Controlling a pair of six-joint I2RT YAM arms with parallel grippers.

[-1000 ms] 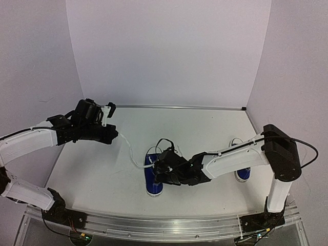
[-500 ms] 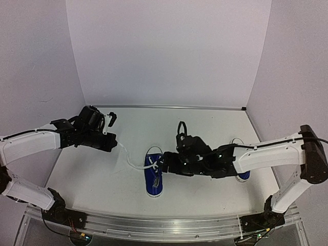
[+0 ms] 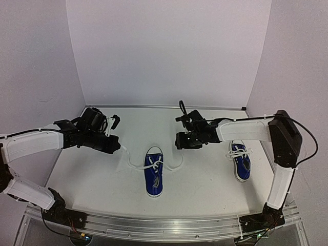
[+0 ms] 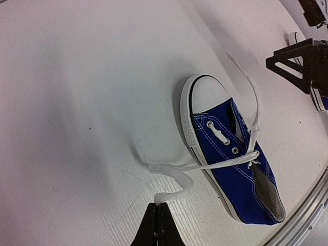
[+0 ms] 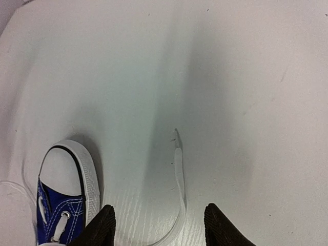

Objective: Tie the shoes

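Note:
One blue sneaker (image 3: 154,178) with a white toe cap lies in the middle of the table, toe to the back; it also shows in the left wrist view (image 4: 233,164). Its left lace (image 3: 130,163) runs slack and curled to my left gripper (image 3: 116,147), which is shut on the lace's end (image 4: 163,198). Its right lace (image 5: 179,177) lies loose on the table. My right gripper (image 3: 178,140) hovers open and empty behind and right of this shoe, its fingers (image 5: 105,228) either side of that lace. The second sneaker (image 3: 240,162) lies at the right.
White table (image 3: 205,184) with white walls on three sides. A metal rail (image 3: 164,225) runs along the near edge. The right arm (image 3: 246,130) reaches across above the second sneaker.
My right gripper has left the middle shoe, moved back and to the right, and let its lace drop. My left gripper moved slightly toward the shoe, so its lace went slack.

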